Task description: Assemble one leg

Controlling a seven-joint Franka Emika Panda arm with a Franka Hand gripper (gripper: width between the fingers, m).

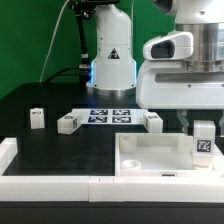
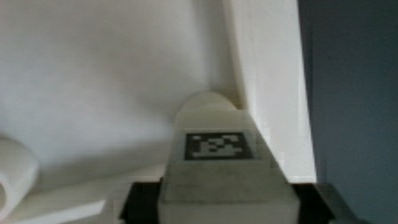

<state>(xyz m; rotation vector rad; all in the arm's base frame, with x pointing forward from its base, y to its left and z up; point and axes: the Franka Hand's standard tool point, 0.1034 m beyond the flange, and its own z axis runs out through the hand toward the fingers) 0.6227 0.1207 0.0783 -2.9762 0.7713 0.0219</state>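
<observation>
My gripper (image 1: 203,130) is shut on a leg (image 1: 203,146), a small white blocky peg with a black-and-white tag. It holds the leg upright over the white tray-like tabletop (image 1: 140,165), near that tabletop's corner on the exterior view's right. In the wrist view the leg (image 2: 221,150) sits between the dark fingers (image 2: 146,200), its tip close to the tabletop's raised rim (image 2: 267,60). Part of a round socket (image 2: 15,175) shows at the frame edge. I cannot tell whether the leg touches the tabletop.
Three more legs lie on the black table: one (image 1: 37,117) at the exterior view's left, one (image 1: 68,122) beside the marker board (image 1: 110,115), one (image 1: 152,121) behind the tabletop. A white fence (image 1: 50,182) runs along the front. The robot base (image 1: 112,60) stands behind.
</observation>
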